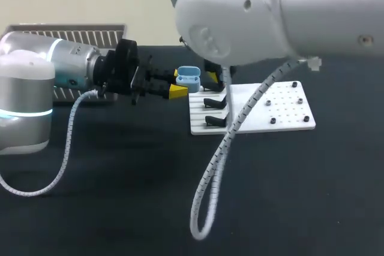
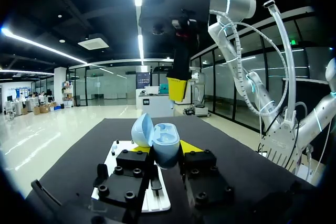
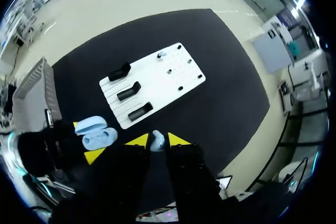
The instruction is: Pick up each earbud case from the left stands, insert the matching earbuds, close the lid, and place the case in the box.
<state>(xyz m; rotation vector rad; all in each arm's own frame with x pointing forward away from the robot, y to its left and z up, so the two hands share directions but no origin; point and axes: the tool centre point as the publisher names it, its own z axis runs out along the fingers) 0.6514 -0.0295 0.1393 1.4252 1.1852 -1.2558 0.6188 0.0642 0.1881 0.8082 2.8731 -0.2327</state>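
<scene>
A light blue earbud case (image 1: pixel 188 78) with its lid open is held above the table, and my left gripper (image 1: pixel 178 82) is shut on its body. In the left wrist view the case (image 2: pixel 166 144) sits between the yellow fingertips (image 2: pixel 191 147). My right gripper (image 3: pixel 157 140) hangs high over the table, shut on a small pale blue earbud (image 3: pixel 157 141). From there the open case (image 3: pixel 97 134) lies below, beside the white board (image 3: pixel 173 80). Another earbud (image 3: pixel 162 53) rests on the board's far end. In the head view the right arm's body hides part of its gripper.
The white board (image 1: pixel 282 112) carries black stands (image 1: pixel 215 104) along its left strip and small pegs at its right. A grey ribbed box (image 1: pixel 78 33) stands at the back left, behind my left arm. A cable (image 1: pixel 210 190) loops down from the right arm.
</scene>
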